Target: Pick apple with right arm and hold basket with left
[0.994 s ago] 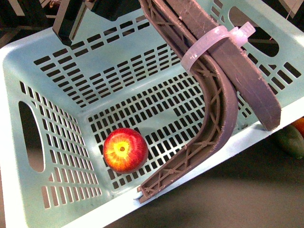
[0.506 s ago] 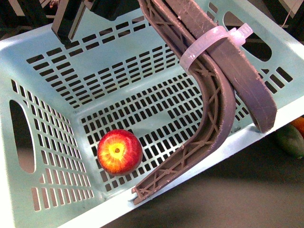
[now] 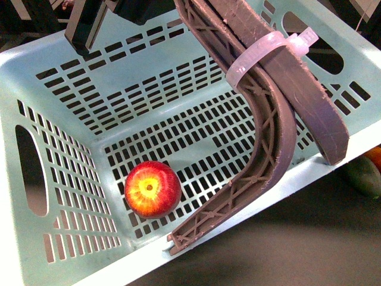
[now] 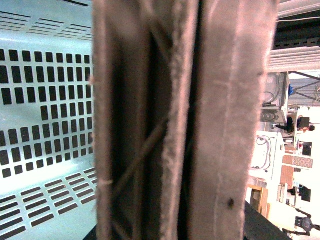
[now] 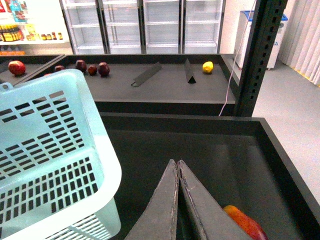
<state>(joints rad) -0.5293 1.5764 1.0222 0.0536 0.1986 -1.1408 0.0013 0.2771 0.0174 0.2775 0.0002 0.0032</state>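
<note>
Okay, front view: the left hand [image 3: 262, 187] is pinching the near wall of the tilted basket [image 3: 297, 179], one finger inside, one outside, and the apple [image 3: 152, 189] is sitting in its low corner. I'm thinking a firm clamp and gentle tilt are what's needed. A green fruit [image 3: 364, 176] is lying just outside. Left wrist: fingers [image 4: 230, 125] nearly touching. Right wrist: the right hand [image 5: 178, 200] is pressed together, empty, a reddish fruit [image 5: 242, 224] lying beside it

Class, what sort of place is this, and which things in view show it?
Probably a grocery shop, or a mock-up: glass-door fridges at the back, loose fruit on a dark display counter, and a pale blue basket.
</note>
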